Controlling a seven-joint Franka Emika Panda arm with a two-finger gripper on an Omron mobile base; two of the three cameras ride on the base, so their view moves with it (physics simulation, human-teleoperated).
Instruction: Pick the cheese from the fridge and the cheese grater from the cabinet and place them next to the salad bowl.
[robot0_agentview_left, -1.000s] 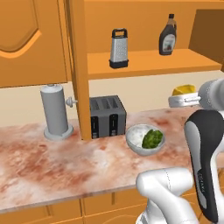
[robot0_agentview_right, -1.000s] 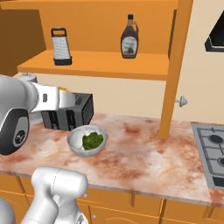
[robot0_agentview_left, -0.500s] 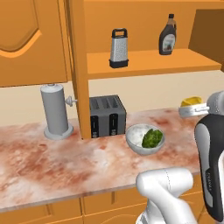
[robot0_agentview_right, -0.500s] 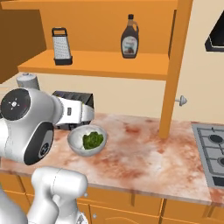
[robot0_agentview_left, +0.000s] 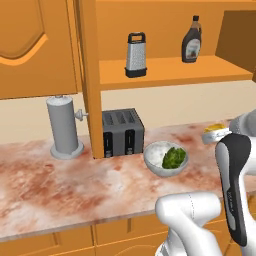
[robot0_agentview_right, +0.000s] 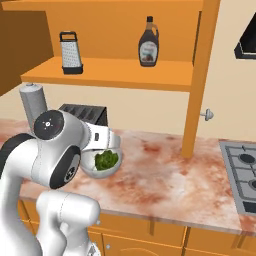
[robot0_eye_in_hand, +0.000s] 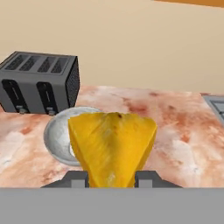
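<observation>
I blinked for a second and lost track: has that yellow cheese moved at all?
Yes. In the left base view the cheese has come down toward the marbled counter, clamped in the end effector, while the toaster stayed put.

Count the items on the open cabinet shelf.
2: the cheese grater stands toward the shelf's left end, and the syrup bottle stands apart to its right. More could be hidden behind the cabinet door.

A kitchen: orange wooden cabinets (robot0_agentview_left: 35, 45), marble-look counter (robot0_agentview_left: 60, 185), toaster (robot0_agentview_left: 122, 131), stove (robot0_agentview_right: 242, 170).
</observation>
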